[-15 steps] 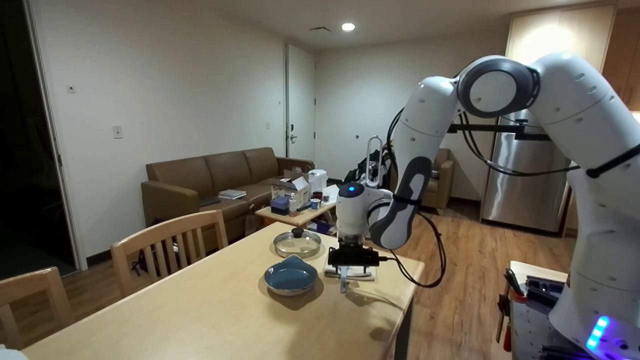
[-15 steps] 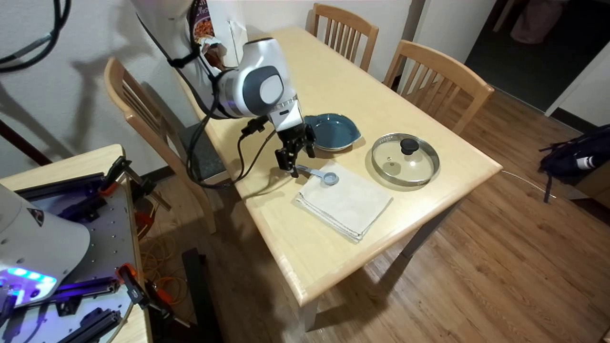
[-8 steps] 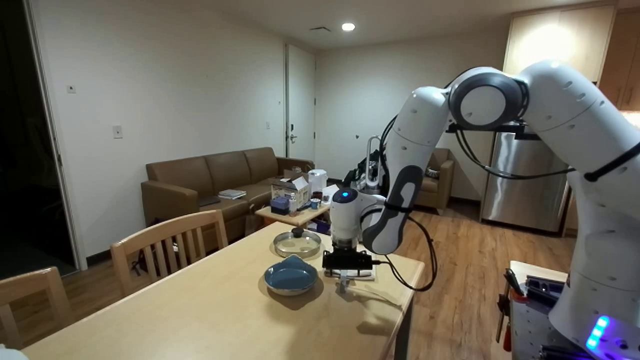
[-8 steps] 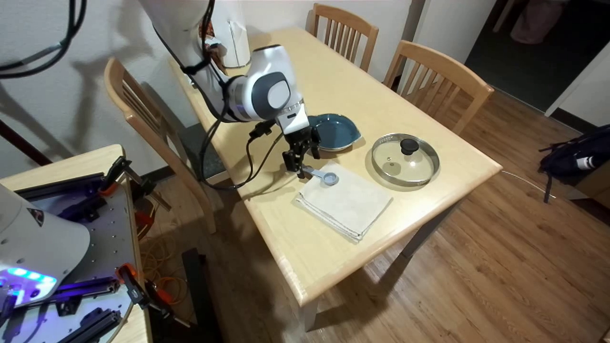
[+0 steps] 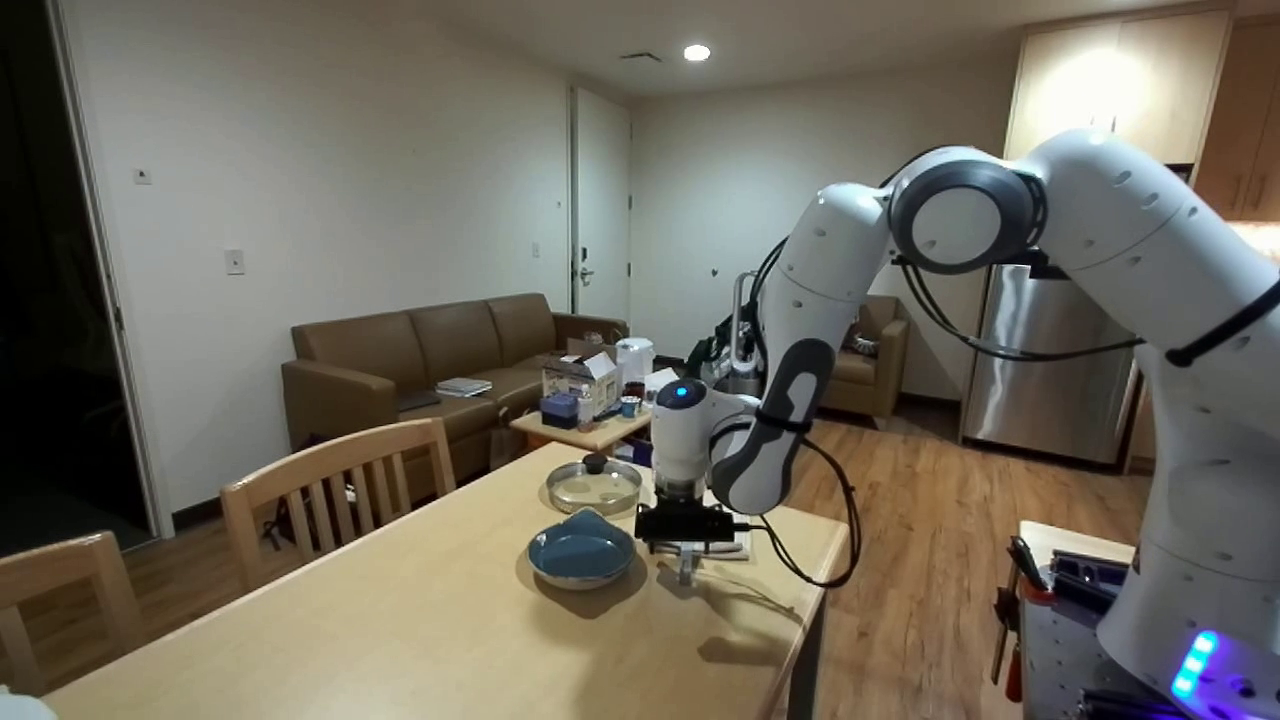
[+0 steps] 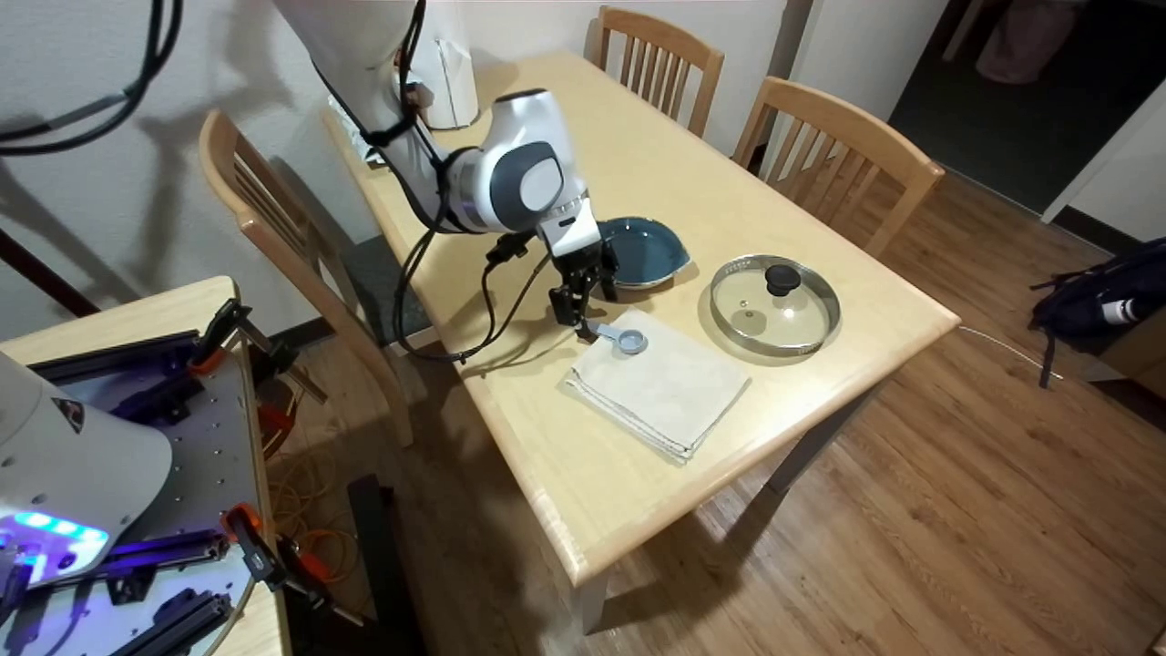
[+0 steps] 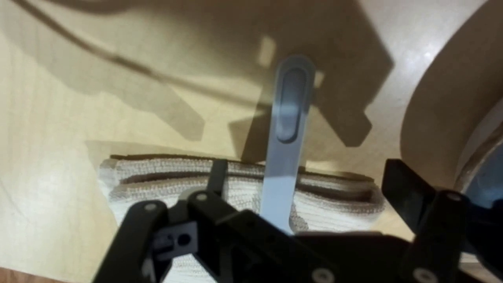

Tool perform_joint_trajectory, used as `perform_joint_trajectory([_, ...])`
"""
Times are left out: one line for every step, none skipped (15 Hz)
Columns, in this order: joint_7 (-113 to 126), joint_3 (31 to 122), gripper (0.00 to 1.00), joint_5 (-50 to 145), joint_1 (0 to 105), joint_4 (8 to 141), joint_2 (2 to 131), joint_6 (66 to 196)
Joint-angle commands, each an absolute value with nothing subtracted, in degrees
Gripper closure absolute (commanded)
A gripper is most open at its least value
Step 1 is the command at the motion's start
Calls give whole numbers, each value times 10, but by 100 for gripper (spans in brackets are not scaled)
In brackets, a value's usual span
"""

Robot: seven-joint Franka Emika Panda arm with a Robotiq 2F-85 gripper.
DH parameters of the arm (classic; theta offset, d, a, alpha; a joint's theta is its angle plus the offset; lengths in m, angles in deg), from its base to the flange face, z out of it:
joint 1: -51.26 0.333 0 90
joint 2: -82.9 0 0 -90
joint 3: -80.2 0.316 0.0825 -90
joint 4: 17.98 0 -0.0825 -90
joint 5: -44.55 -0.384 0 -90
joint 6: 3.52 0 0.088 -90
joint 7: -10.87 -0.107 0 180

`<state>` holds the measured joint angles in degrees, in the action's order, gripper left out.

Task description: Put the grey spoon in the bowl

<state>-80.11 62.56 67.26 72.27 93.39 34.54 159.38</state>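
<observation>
The grey spoon (image 6: 629,342) looks like a measuring spoon. Its round cup rests on a folded cloth, and its handle reaches past the cloth's edge. In the wrist view the spoon's handle (image 7: 283,153) runs up the middle; its cup is hidden behind the gripper. My gripper (image 7: 307,175) is open and empty, with one finger on each side of the handle and apart from it. In an exterior view the gripper (image 6: 592,314) is low at the handle end. The blue-grey bowl (image 5: 580,552) stands close beside the gripper; its rim (image 7: 481,157) shows at the wrist view's right edge.
The folded cloth (image 6: 665,392) lies under the spoon's cup. A glass lid with a black knob (image 6: 774,310) lies on the table (image 6: 547,483) beyond the cloth. Chairs (image 6: 833,150) stand along the table's sides. A white bag or box (image 6: 448,87) stands at the table's far end.
My gripper has moved a short way toward the cloth and bowl and a little lower, over the spoon's handle. It has stayed open. The spoon, cloth and bowl have not visibly moved.
</observation>
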Motion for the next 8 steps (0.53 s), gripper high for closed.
perform_joint_trajectory([-756,644,0,622,703,924,328,1609])
perform_joint_trajectory([-754,643,25,613,705,923,325,1609])
perform_joint_trajectory([-752,640,27,607,708,923,324,1607])
perform_joint_trajectory([-749,639,33,600,709,923,323,1607])
perform_joint_trajectory([-749,637,42,595,711,922,323,1608])
perform_joint_trajectory([-747,637,47,590,711,921,324,1608])
perform_joint_trajectory([-744,637,55,586,711,918,324,1606])
perform_joint_trajectory([-741,638,61,582,712,917,324,1606])
